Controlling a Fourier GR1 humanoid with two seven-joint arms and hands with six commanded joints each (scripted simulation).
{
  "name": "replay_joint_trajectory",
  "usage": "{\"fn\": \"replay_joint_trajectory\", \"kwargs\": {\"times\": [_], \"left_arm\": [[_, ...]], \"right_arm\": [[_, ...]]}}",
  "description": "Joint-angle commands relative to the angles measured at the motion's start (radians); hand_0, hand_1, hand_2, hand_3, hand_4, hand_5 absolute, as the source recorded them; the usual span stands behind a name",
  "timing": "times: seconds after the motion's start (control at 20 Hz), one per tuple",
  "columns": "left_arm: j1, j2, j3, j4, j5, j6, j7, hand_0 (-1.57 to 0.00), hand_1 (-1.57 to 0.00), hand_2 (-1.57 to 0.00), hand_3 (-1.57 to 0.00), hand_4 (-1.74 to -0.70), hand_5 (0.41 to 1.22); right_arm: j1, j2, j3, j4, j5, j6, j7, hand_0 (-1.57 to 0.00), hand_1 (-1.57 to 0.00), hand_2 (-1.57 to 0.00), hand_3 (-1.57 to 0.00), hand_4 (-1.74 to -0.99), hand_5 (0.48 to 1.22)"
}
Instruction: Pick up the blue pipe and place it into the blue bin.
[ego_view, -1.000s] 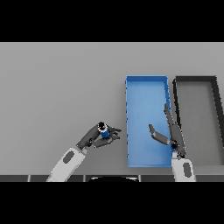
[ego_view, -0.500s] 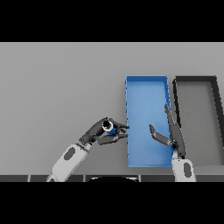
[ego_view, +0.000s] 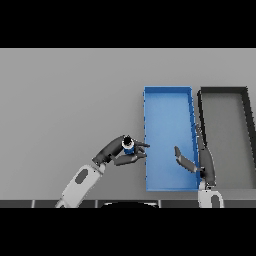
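On the grey tabletop (ego_view: 65, 100) the blue bin (ego_view: 150, 145) lies with a dark bin (ego_view: 247, 130) just beside its right wall; neither shows anything lying on its floor. The right hand (ego_view: 197, 157) hangs over the blue bin's right part, fingers straight and spread. Just left of the blue bin, the left hand (ego_view: 117, 152) pinches the small blue pipe (ego_view: 128, 146) between curled fingers and thumb.
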Motion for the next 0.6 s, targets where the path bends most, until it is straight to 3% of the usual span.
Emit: {"fn": "replay_joint_trajectory", "kwargs": {"times": [0.0,0.05,0.1,0.15,0.35,0.55], "left_arm": [[0.01,0.001,-0.002,0.002,-0.007,-0.006,-0.013,-1.57,-1.57,-1.57,-1.57,-1.47,1.22],[0.005,-0.005,0.004,0.006,-0.003,-0.014,-0.007,-1.57,-1.57,-1.57,-1.57,-1.47,1.22],[0.0,-0.01,0.009,0.006,-0.004,-0.017,-0.002,-1.57,-1.57,-1.57,-1.57,-1.47,1.221],[0.011,-0.01,0.008,-0.002,-0.01,-0.02,-0.012,-1.57,-1.57,-1.57,-1.57,-1.47,1.221],[0.018,-0.024,0.012,-0.006,-0.026,-0.041,-0.007,-1.57,-1.57,-1.57,-1.57,-1.47,1.221],[0.027,-0.028,0.031,-0.032,-0.027,-0.057,0.008,-1.57,-1.57,-1.57,-1.57,-1.47,1.221]], "right_arm": [[0.014,0.002,0.007,-0.02,0.007,-0.002,-0.007,0.0,0.0,0.0,0.0,-1.184,0.642],[0.017,0.005,0.008,-0.039,0.0,0.0,-0.012,0.0,0.0,-0.02,0.0,-1.187,0.642],[0.018,0.002,0.0,-0.064,-0.072,0.043,-0.05,0.0,0.0,-0.04,0.0,-1.195,0.648],[0.013,-0.001,-0.003,-0.079,-0.153,0.097,-0.048,0.0,-0.01,-0.07,0.0,-1.198,0.641],[-0.068,-0.103,0.004,-0.182,-0.399,0.284,0.118,0.0,-0.02,-0.12,0.0,-1.224,0.6],[-0.218,-0.189,0.048,-0.256,-0.532,0.359,0.281,0.0,-0.01,-0.1,0.0,-1.255,0.56]]}}
